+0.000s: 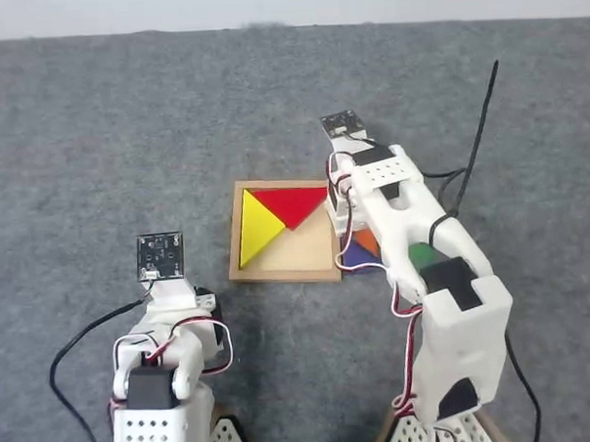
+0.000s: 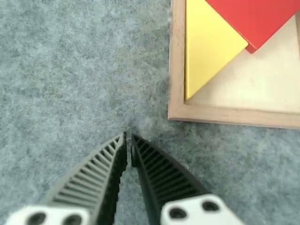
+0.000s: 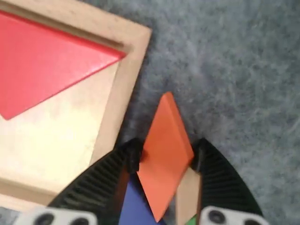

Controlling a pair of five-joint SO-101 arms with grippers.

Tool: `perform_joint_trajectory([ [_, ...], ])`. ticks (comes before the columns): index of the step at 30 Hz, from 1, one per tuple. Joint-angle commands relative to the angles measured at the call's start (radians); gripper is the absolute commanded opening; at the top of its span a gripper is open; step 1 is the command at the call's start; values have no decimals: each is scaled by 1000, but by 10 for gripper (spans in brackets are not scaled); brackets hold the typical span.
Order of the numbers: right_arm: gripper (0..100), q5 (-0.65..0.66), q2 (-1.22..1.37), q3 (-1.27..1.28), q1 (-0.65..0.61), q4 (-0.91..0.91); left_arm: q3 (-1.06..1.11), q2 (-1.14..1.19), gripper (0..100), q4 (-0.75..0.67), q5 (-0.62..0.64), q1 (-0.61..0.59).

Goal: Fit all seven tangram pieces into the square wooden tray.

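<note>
A grey mat (image 1: 95, 122) covers the table, with the tray (image 1: 283, 273) lying mid-mat. Inside the tray, the yellow triangle (image 1: 256, 228) sits against the wall on the left arm's side. The red triangle (image 1: 292, 203) sits against the tray's far wall, and the two touch. The right gripper (image 3: 165, 147) is just outside the tray's other side wall, pinching the orange piece (image 3: 164, 133) by its edges. A blue piece (image 1: 359, 263) lies beside the tray's near corner there. The left gripper (image 2: 128, 140) is over the mat off the tray's near corner on its side, fingers pressed together on nothing.
</note>
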Motion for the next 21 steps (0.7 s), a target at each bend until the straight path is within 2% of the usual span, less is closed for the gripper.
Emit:
perform_joint_trajectory([
  [1,184,-23,-7,21,31,35,-13,-20,14,2,-11,-6],
  [4,178,-25,-7,23,39,35,-13,-20,14,2,-11,-6],
  [10,69,-29,-21,17,39,27,-13,-20,14,2,-11,-6],
  [21,61,-74,-297,72,-4,25,-13,-20,14,2,-11,-6],
])
